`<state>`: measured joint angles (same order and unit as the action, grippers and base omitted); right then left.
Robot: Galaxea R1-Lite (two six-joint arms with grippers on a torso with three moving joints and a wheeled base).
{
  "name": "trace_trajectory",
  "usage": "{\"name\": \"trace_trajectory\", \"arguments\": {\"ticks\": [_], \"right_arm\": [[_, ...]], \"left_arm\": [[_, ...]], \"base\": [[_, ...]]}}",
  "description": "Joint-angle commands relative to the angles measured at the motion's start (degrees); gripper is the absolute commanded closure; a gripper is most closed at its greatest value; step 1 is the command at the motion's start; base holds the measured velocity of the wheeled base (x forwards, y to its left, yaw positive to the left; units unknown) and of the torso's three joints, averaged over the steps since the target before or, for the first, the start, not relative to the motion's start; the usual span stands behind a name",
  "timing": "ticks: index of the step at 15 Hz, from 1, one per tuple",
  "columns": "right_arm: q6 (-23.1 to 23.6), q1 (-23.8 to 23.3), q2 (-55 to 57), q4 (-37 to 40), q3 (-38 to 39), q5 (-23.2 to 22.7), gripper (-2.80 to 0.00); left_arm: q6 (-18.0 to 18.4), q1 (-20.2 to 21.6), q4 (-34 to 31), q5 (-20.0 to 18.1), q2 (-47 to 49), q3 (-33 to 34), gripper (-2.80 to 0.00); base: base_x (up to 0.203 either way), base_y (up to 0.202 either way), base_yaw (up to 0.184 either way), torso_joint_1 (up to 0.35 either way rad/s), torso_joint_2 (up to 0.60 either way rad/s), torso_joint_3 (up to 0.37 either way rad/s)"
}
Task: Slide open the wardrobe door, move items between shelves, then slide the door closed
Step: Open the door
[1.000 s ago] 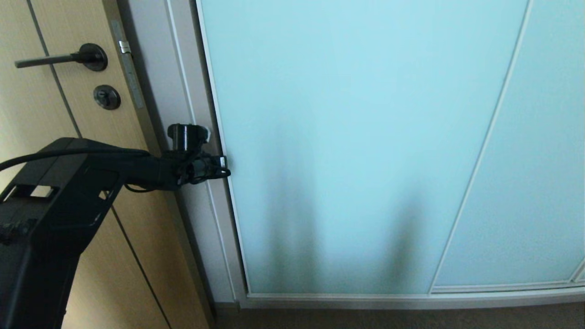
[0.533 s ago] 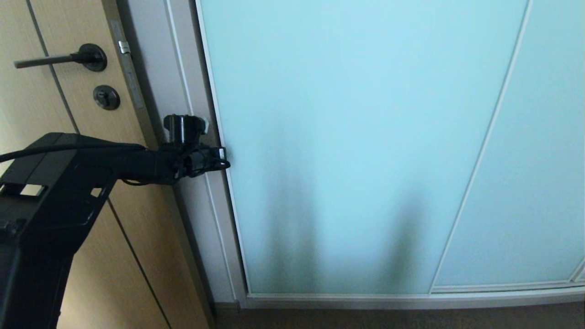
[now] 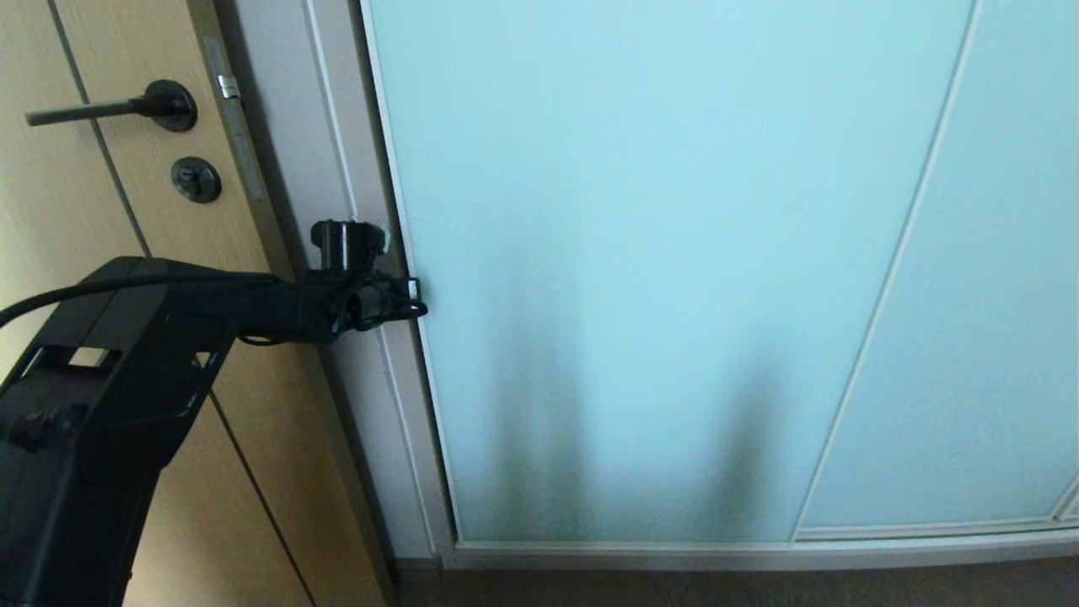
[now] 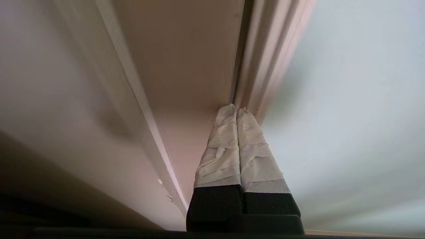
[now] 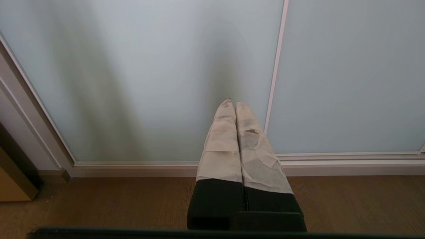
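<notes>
Head view: L arm reaches fwd, roughly level, left gripper [image 3: 410, 302] at left edge of sliding wardrobe door [image 3: 657, 270], taped fingers [image 4: 229, 146] pressed together, tips in seam btwn door frame and jamb. Door shut. Right gripper [image 5: 232, 106] fingers together, off door, pointing down toward its lower part.

Home bedroom (sliding wardrobe door [image 3: 641, 253], wood door [image 3: 50, 219])

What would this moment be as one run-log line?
left gripper: shut, tip at sliding wardrobe door left frame edge | door: closed | right gripper: shut, idle
</notes>
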<state>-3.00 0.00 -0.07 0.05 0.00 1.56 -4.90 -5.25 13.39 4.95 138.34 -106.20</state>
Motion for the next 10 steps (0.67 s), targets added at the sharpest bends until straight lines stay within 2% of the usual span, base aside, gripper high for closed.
{"name": "trace_trajectory", "arguments": {"ticks": [1, 7, 10], "right_arm": [[0.0, 0.0, 0.0, 0.0, 0.1, 0.0, 0.0], [0.0, 0.0, 0.0, 0.0, 0.1, 0.0, 0.0], [0.0, 0.0, 0.0, 0.0, 0.1, 0.0, 0.0]], "left_arm": [[0.0, 0.2, 0.1, 0.1, 0.7, -0.4, 0.0], [0.1, 0.2, 0.0, 0.1, 3.2, -2.7, 0.0], [-0.2, 0.2, 0.8, 0.1, 2.4, -0.2, 0.0]], "base": [[0.0, 0.0, 0.0, 0.0, 0.0, 0.0], [0.0, 0.0, 0.0, 0.0, 0.0, 0.0], [0.0, 0.0, 0.0, 0.0, 0.0, 0.0]]}}
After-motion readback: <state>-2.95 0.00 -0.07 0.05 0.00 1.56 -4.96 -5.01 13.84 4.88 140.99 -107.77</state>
